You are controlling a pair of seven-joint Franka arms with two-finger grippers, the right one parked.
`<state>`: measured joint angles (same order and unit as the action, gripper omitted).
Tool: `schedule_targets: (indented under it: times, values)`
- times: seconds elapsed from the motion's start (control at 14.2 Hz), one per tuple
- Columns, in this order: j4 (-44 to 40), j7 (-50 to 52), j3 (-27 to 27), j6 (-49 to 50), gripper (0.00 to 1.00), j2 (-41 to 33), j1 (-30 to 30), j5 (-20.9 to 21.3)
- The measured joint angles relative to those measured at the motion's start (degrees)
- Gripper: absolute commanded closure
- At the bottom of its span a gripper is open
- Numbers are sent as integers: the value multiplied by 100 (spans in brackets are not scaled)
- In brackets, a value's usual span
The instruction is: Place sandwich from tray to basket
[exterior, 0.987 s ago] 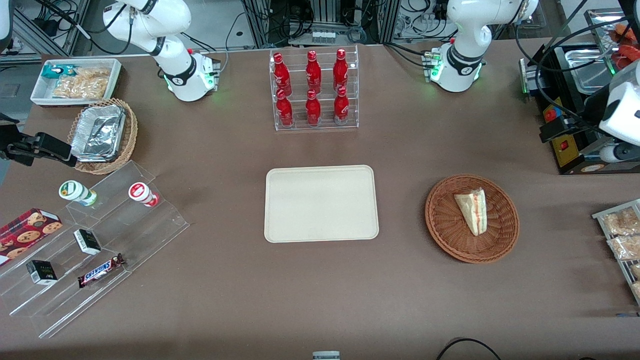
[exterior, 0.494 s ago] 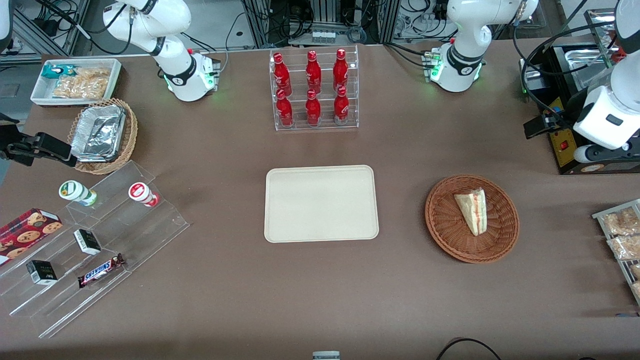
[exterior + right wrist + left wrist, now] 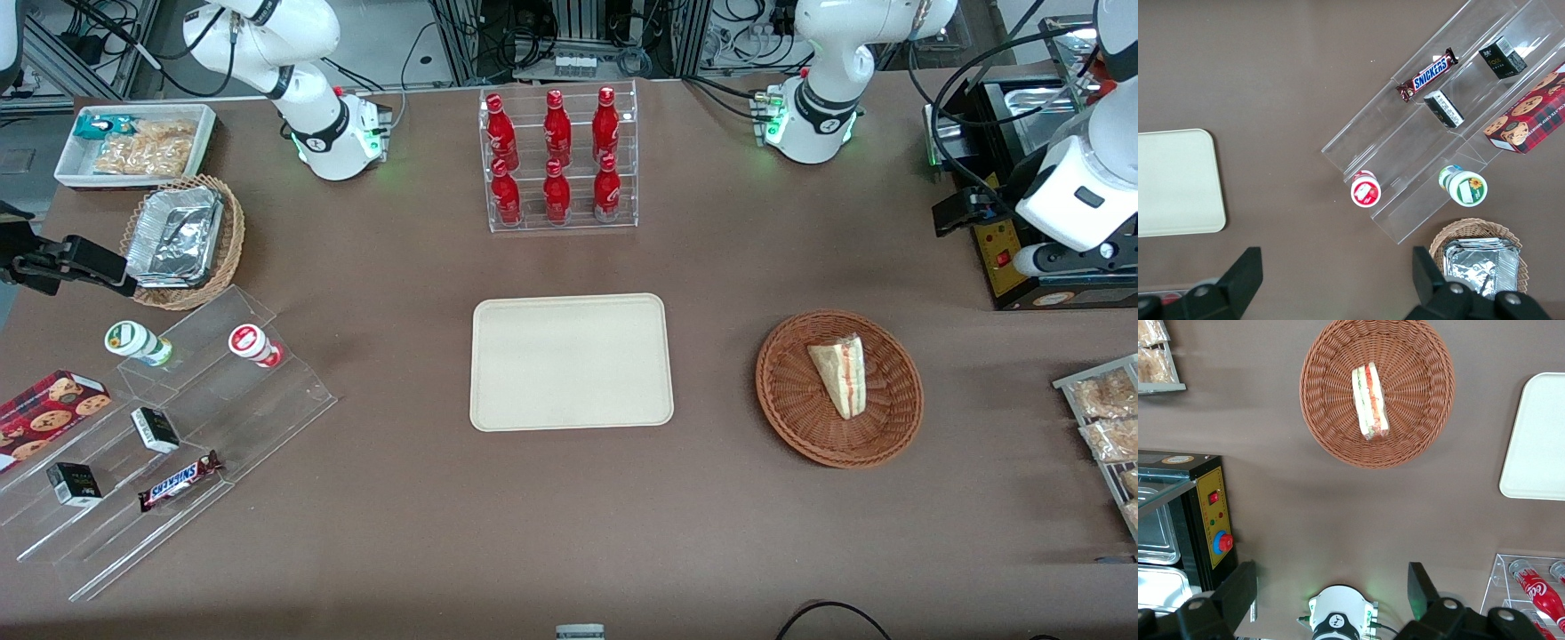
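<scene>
My gripper [image 3: 965, 212] hangs by the black and yellow oven, toward the working arm's end of the table and farther from the front camera than the basket. In the left wrist view the gripper [image 3: 1331, 587] is open, its fingers wide apart and nothing held between them. The wrapped sandwich [image 3: 840, 376] lies inside the round brown wicker basket [image 3: 900, 400], apart from the gripper; the left wrist view also shows the sandwich [image 3: 1371, 401] in the basket [image 3: 1421, 407]. Beside the basket, toward the parked arm's end, lies the bare cream tray [image 3: 572, 363].
The oven [image 3: 1005, 262] with its yellow panel stands close to the gripper. A clear rack [image 3: 562, 226] holds several red bottles. Packaged bread fills a shelf [image 3: 1095, 369] at the working arm's end. A clear stepped stand [image 3: 267, 427] occupies the parked arm's end.
The working arm has moved toward the parked arm's end and come in beside the oven, slowing over the last half second. Sandwich, basket and tray have not moved.
</scene>
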<state>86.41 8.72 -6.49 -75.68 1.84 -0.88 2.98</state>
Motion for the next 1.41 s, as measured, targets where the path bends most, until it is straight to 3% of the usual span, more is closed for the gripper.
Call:
schedule_targets:
  times: [1.41]
  values:
    - [0,666,-7,-175,0,25,2,-211]
